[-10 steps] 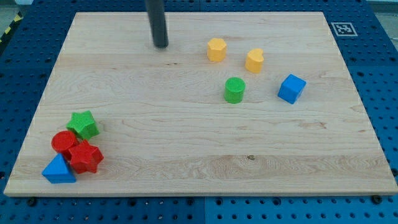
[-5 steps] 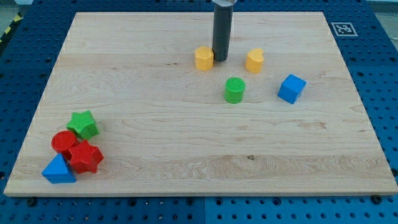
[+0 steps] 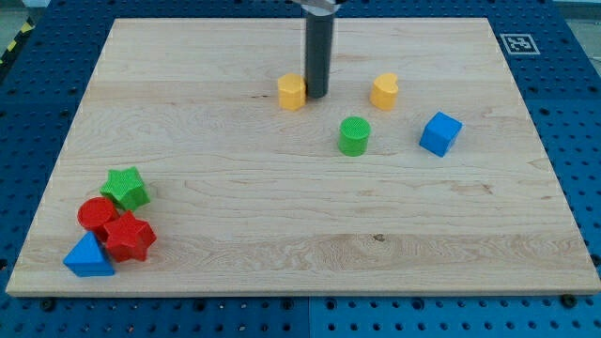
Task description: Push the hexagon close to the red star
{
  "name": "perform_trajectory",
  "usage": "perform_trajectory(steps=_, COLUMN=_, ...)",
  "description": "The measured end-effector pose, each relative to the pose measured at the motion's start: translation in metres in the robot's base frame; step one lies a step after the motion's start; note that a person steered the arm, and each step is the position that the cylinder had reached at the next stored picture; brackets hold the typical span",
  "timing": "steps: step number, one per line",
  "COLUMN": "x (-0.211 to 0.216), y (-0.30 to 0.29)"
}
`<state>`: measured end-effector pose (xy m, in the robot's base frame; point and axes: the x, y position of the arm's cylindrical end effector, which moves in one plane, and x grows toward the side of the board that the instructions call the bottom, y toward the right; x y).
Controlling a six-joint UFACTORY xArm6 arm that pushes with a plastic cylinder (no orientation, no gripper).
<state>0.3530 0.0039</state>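
The yellow hexagon (image 3: 292,92) lies at the upper middle of the wooden board (image 3: 300,216). My tip (image 3: 316,95) rests against the hexagon's right side. The red star (image 3: 129,237) sits far off at the lower left, in a tight cluster with a red cylinder (image 3: 96,215), a green star (image 3: 126,188) and a blue triangle (image 3: 88,255).
A yellow heart-like block (image 3: 383,91) lies to the right of my tip. A green cylinder (image 3: 354,136) stands below and right of the tip. A blue cube (image 3: 440,133) lies further right.
My tip came from the upper left round to the hexagon's right side and has pushed it to the left and slightly down. The other blocks have not moved.
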Motion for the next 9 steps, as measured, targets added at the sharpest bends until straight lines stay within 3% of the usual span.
perform_trajectory(steps=2, x=0.000, y=-0.076)
perform_trajectory(steps=6, x=0.011, y=-0.156)
perform_trajectory(steps=9, x=0.071, y=-0.162)
